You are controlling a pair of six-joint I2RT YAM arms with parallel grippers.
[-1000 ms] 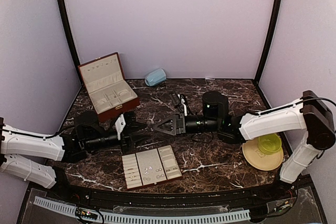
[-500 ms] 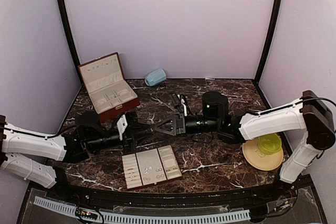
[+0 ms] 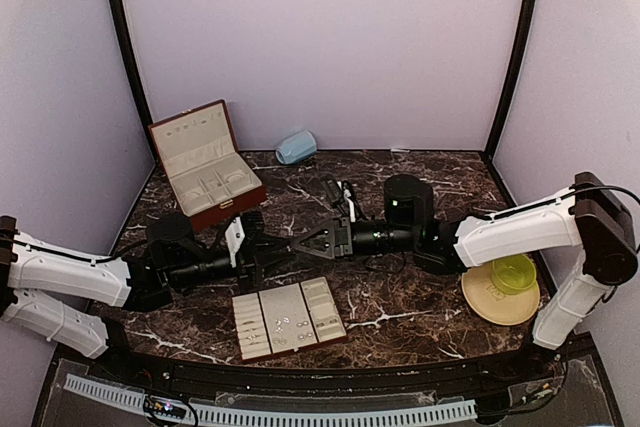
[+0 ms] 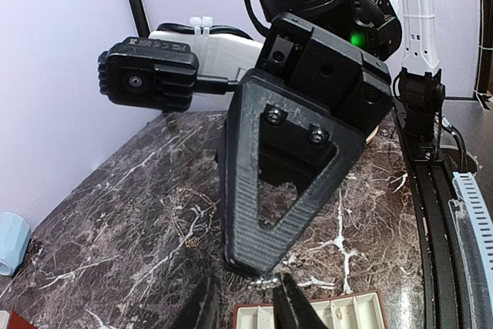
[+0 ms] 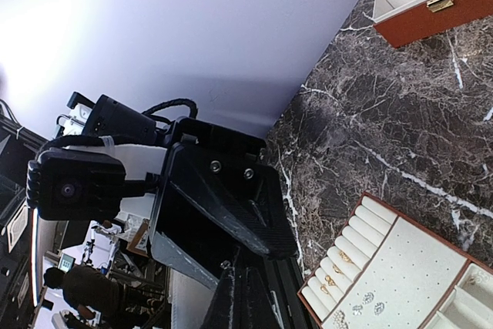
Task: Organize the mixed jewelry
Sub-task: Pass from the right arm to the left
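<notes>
Handover is my reading of the step in hand: the left gripper [image 3: 283, 251] and the right gripper [image 3: 299, 245] meet tip to tip above the marble table [image 3: 400, 297]. The right jaws are pressed fully together; in the left wrist view a tiny glint [image 4: 266, 280] sits at their very tip. It may be a piece of the mixed jewelry pinched there, but it is too small to be sure. The left jaws stand partly apart with one finger [image 4: 289, 307] on each side of that tip; they hold nothing.

The rest of the mixed jewelry [image 5: 340, 266] lies in the cream-lined tray [image 3: 283, 349], just below the meeting jaws and on their near side; gold rings sit in the ring rolls and small studs on the flat panel beside them. The open red-brown box [image 3: 226, 209] stands beyond the left jaws, well apart from them.

To do this well, the left fingers should close squarely on the glint itself, not on the right fingertips; the pads should be centred on it before they squeeze. The right jaws should part only once the left grip is firm, and slowly. With the exchange kept low over the tray, a slip would land the piece on the lining and not on the dark, veined marble, where it would be hard to find.
</notes>
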